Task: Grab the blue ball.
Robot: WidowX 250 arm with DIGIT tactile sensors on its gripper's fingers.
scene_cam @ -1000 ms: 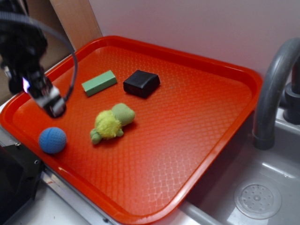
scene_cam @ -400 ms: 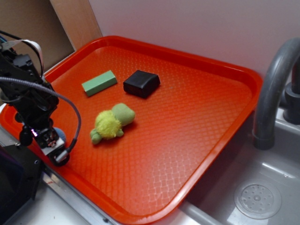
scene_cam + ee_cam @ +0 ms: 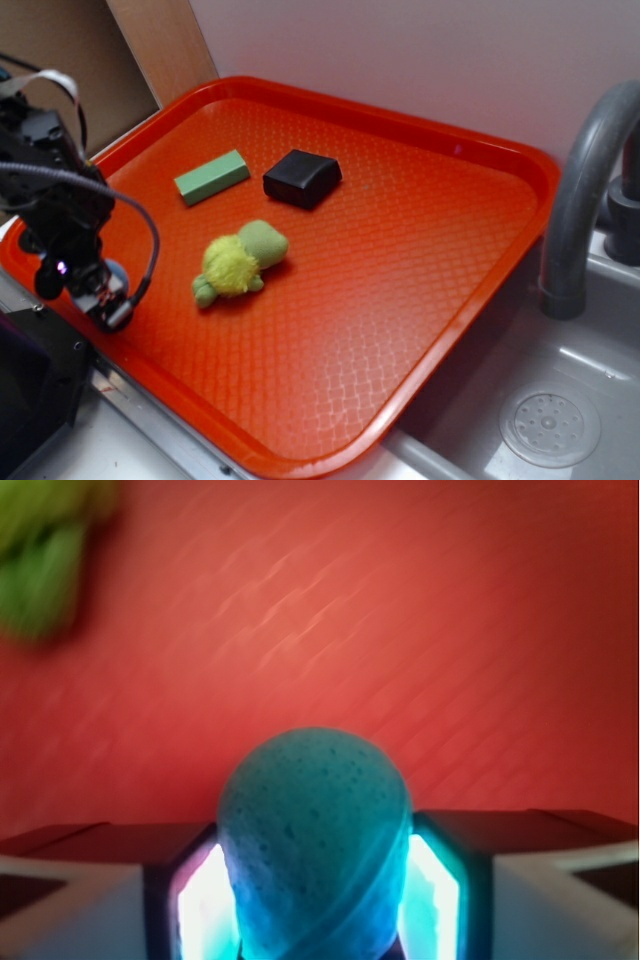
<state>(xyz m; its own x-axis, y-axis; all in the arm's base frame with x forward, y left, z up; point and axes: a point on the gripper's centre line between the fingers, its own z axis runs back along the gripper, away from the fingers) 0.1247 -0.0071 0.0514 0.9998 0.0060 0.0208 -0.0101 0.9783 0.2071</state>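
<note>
The jaws [image 3: 312, 900] are closed narrow on the blue ball [image 3: 315, 840], one lit pad pressed to each side of it in the wrist view, so the ball sits squarely between them and bulges up past their tips. Its skin is pitted and it looks squeezed a little, taller than it is wide between the pads; being a ball it has no real long axis or facing direction beyond that. In the exterior view the black arm hangs over the near left corner of the red tray [image 3: 420, 140], and only a sliver of the ball [image 3: 116, 270] shows beside the jaws [image 3: 108, 305], low over the tray floor; whether the ball touches the tray cannot be told. A fuzzy yellow-green plush toy [image 3: 238, 262] lies on the tray to the right of the jaws, near but apart, and in the wrist view it is a green blur [image 3: 45, 555] at the upper left, beyond the ball. Farther from the jaws, toward the back of the tray, a green block [image 3: 211, 177] lies flat and a black block [image 3: 302, 178] sits just to its right, the two apart from each other. Well away from the jaws on the far right, a grey faucet [image 3: 585, 190] curves up beside a grey sink [image 3: 540, 400] with a round drain.
</note>
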